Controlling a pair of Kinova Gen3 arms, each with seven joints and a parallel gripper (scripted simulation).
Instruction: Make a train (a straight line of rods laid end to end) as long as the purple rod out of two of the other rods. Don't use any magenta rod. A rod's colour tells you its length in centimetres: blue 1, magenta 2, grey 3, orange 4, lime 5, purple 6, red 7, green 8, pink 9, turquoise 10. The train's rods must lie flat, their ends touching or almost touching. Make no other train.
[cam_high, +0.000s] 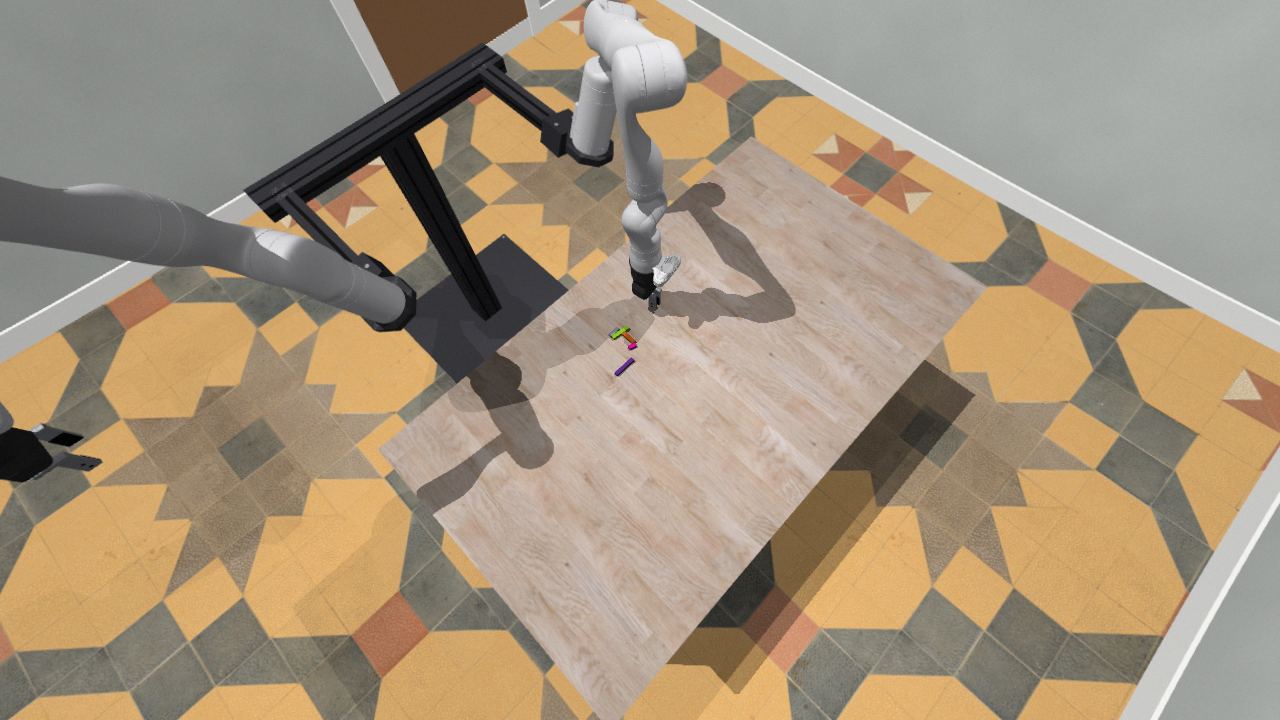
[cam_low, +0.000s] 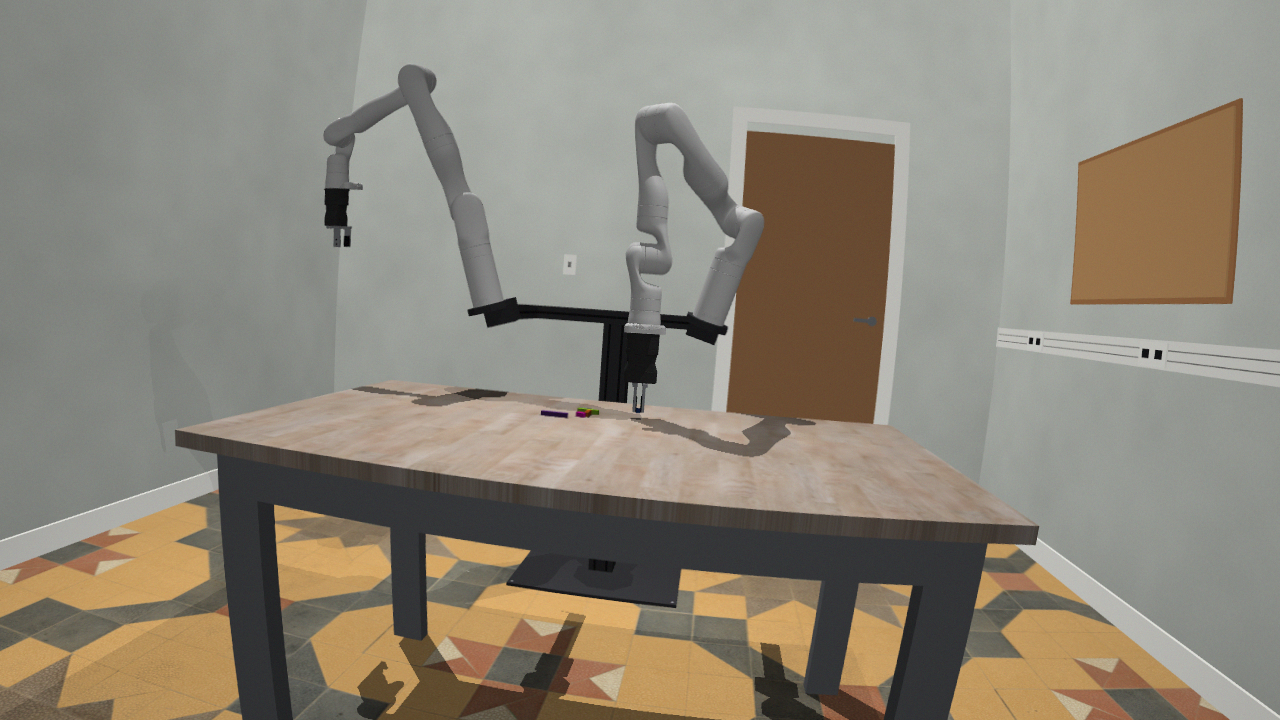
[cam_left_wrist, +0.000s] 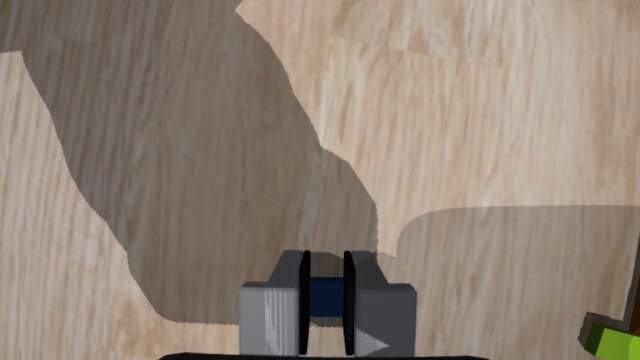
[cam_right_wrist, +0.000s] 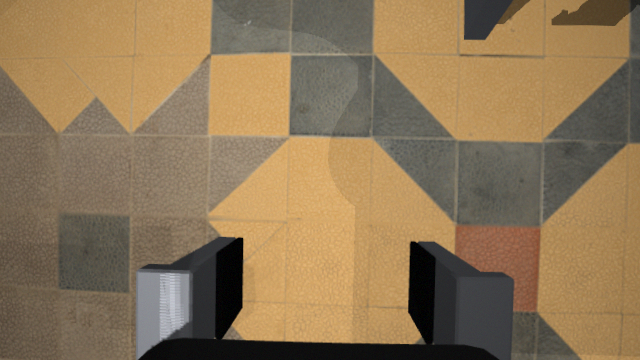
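Rod (cam_left_wrist: 326, 297), blue, in left gripper (cam_high: 654, 305) (cam_low: 638, 409) (cam_left_wrist: 327, 302), purple rod (cam_high: 624, 366) (cam_low: 554, 413) on tabletop (cam_high: 698, 447) (cam_low: 626, 465) (cam_left_wrist: 450, 125)

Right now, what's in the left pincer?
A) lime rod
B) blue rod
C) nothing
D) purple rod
B: the blue rod sits between both fingers of the left pincer, while the purple and lime rods lie on the table.

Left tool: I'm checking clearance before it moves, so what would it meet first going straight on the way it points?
The wooden tabletop, directly below the left tool and the blue rod it grips. They look close, but the remaining gap is unclear.
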